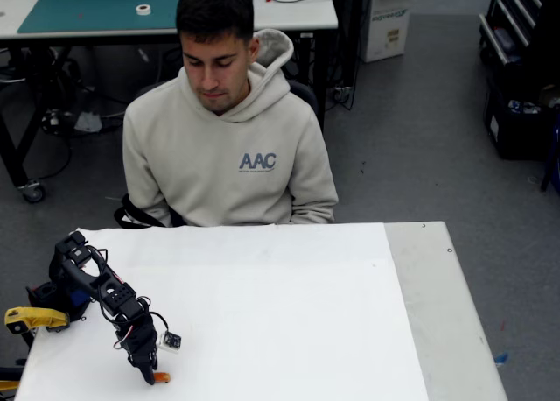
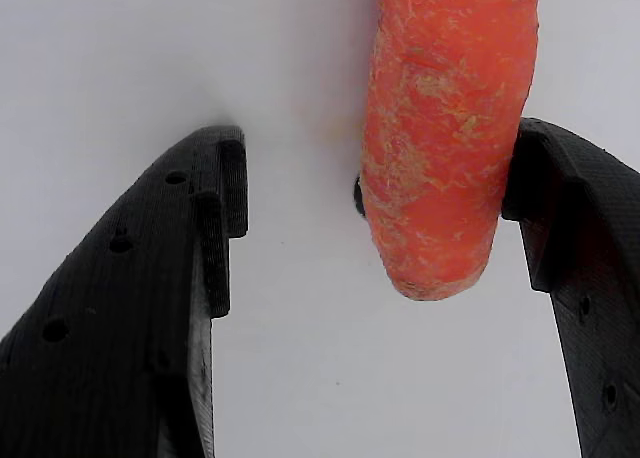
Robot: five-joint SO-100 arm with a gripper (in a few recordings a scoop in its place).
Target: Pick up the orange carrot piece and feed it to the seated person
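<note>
Down at the near left corner of the white table (image 1: pixel 289 278) in the fixed view, black arm (image 1: pixel 92 283) folded over and gripper (image 1: pixel 149 372) tipped straight down onto the surface. Right beside the fingertips, just to their right in that view, the orange carrot piece (image 1: pixel 162 377), lying flat on the white top. From the wrist view, a much closer look: gripper (image 2: pixel 385 208) partly open, jaws apart with bare white table showing between them. Carrot piece (image 2: pixel 450 138) reaching down from the top edge, rounded end pointing toward the bottom of the picture, skin rough and flecked. Right finger (image 2: pixel 575 278) pressed against or just beside the carrot's right flank; cannot tell whether truly touching. Left finger (image 2: pixel 150 298) well apart from the carrot, clear gap on that side. Not clamped, nothing held. Across the table, the seated person (image 1: pixel 229 147) in a light beige hoodie with "AAC" on the chest, chair pulled up to the far edge, head bowed toward the tabletop. Well apart from the carrot, the whole white sheet lying between. At the left edge of the fixed view, just beside the arm's base, a yellow clamp handle (image 1: pixel 31 318). Behind the person, a green-topped desk (image 1: pixel 105 11) with a small roll of tape (image 1: pixel 143 9) on it.
</note>
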